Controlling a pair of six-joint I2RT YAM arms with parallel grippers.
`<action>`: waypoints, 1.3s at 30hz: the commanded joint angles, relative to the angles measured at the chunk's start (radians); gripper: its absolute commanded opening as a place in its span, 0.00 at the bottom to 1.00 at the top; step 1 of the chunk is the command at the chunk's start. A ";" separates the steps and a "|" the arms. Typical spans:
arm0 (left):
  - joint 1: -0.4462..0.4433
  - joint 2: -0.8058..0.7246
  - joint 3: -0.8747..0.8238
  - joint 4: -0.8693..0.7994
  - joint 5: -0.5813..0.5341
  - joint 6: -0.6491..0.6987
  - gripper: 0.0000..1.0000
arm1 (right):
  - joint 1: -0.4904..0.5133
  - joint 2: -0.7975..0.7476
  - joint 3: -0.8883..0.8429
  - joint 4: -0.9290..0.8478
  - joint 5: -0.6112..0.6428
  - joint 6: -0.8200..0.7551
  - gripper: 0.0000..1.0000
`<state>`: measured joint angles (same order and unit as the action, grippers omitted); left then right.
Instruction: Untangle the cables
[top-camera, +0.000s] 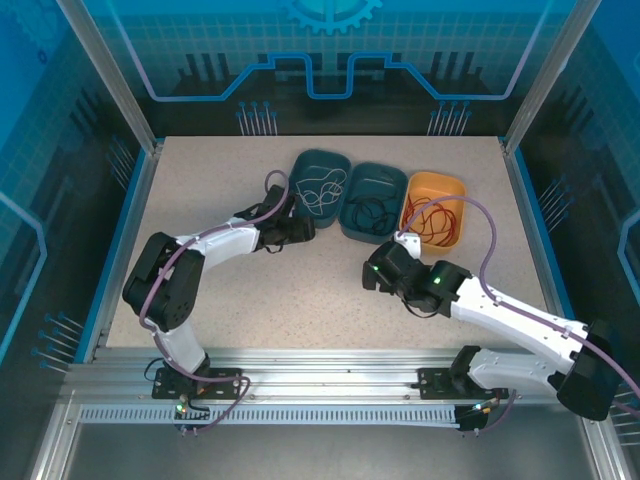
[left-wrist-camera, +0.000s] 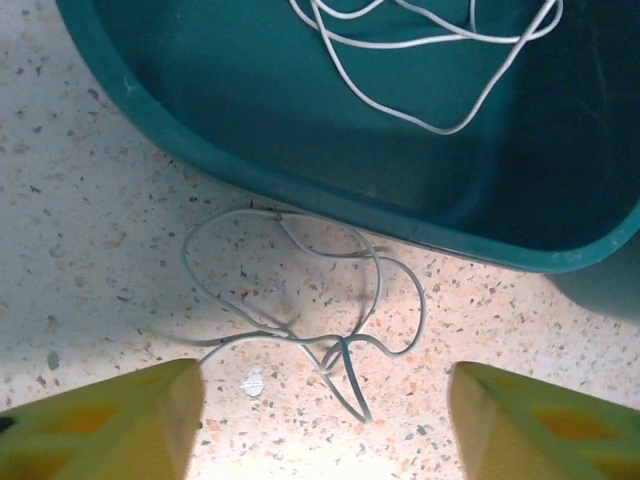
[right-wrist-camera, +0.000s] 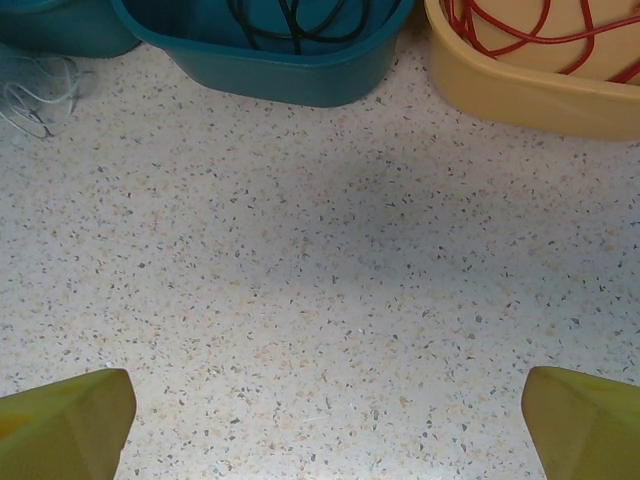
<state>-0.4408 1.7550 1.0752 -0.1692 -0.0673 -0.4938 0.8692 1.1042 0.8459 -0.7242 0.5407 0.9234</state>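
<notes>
Over the table (top-camera: 200, 300), seen from above, the white cable (top-camera: 318, 192) lies mostly in the left teal tray (top-camera: 300, 160). The black cable (top-camera: 368, 210) and red cable (top-camera: 432, 218) lie apart to its right.

From the left wrist, the left gripper (left-wrist-camera: 325, 372) stands spread and holds nothing. A loose white loop lies on the table between its fingers. I'd come straight down, pinch one strand and lift slowly.

From the right wrist, the right gripper (right-wrist-camera: 325, 400) gapes wide above the table.

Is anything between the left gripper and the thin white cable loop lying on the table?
Nothing visible: just speckled table lies between the left gripper and the white cable loop, which sits beside the teal plastic tray.
</notes>
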 joint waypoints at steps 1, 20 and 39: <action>0.034 -0.039 -0.038 0.016 -0.015 0.011 0.58 | -0.010 0.021 0.018 -0.004 -0.002 -0.007 1.00; 0.128 -0.015 -0.152 0.163 0.169 0.078 0.43 | 0.000 0.211 0.164 0.005 -0.038 -0.070 1.00; 0.126 0.063 -0.078 0.146 0.181 0.106 0.07 | 0.005 0.251 0.183 0.036 -0.055 -0.077 1.00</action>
<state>-0.3168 1.8206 0.9848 -0.0071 0.1028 -0.4091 0.8703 1.3518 1.0035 -0.6891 0.4892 0.8551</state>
